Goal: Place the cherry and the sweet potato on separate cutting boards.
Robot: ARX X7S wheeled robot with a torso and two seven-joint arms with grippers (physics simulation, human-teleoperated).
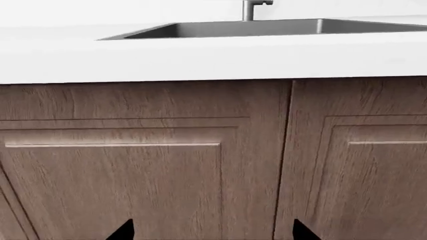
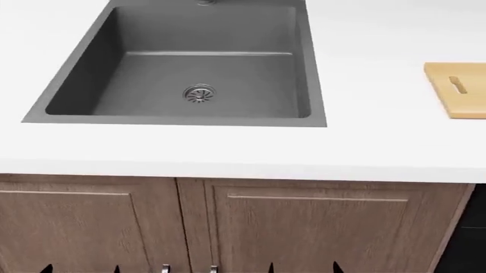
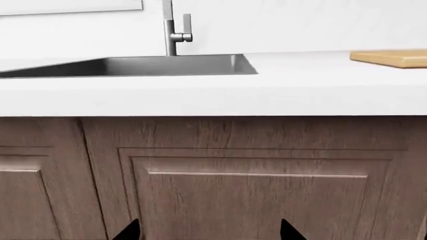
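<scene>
**Cherry and sweet potato out of sight, both arms low**

Cherry and sweet potato are showing in no view. Going left to right: my left tool (image 1: 212, 231) and right tool (image 3: 208, 231) are hanging spread and empty before the cabinet doors (image 2: 304, 227); the sink (image 2: 190, 74) is lying ahead, one cutting board (image 2: 458, 89) far right. Lifting blind, I am risking striking the table (image 2: 227, 153) edge.

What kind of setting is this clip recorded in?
A simulated kitchen, most likely: a grey sink with a faucet is set into a white countertop above wooden cabinet doors, and a cutting board lies to the right.
</scene>
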